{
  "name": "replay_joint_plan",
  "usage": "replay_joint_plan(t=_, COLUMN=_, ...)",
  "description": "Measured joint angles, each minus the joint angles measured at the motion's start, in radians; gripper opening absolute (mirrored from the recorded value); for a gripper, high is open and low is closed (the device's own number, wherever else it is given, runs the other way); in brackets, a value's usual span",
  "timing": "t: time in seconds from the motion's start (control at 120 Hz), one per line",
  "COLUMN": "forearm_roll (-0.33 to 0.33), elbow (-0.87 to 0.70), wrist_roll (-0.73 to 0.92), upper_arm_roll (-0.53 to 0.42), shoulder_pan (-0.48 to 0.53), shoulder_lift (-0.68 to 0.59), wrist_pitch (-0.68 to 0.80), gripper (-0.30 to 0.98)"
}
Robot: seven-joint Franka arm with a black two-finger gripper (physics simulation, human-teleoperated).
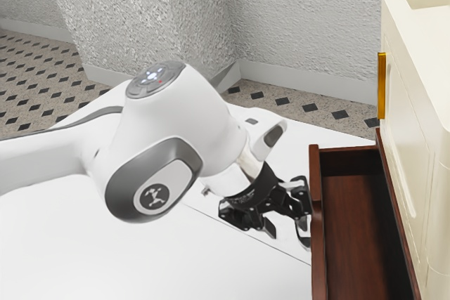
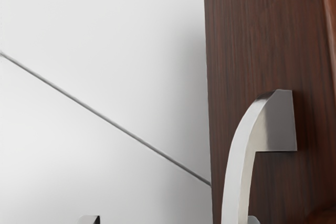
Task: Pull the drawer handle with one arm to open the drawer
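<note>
Beside the drawer's front, my gripper (image 1: 287,234) stands open, its two fingers well apart. The dark brown drawer (image 1: 318,244) is pulled out from the cream cabinet, its inside showing. In the wrist view, the drawer front (image 2: 262,35) stands beside the white surface, bearing a curved silver handle (image 2: 239,171). Two fingertips show widely spaced at the lower edge of that view, placing the gripper (image 2: 171,220) around the handle's line. One fingertip is right at the handle, on its drawer side; the other stands far off. Contact cannot be told.
The cream cabinet (image 1: 422,138) rises behind the drawer, with a gold-coloured strip (image 1: 381,86) on its side and a rounded bar on top. A white table (image 1: 140,258) lies beneath the arm. Textured walls and a patterned floor are beyond.
</note>
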Motion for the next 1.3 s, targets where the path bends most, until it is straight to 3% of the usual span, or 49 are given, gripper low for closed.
replay_joint_plan(t=1.3, forearm_roll=0.037, elbow=-0.183, wrist_roll=-0.073, upper_arm_roll=0.034, shoulder_pan=0.046, shoulder_lift=-0.2, wrist_pitch=-0.011, gripper=0.31)
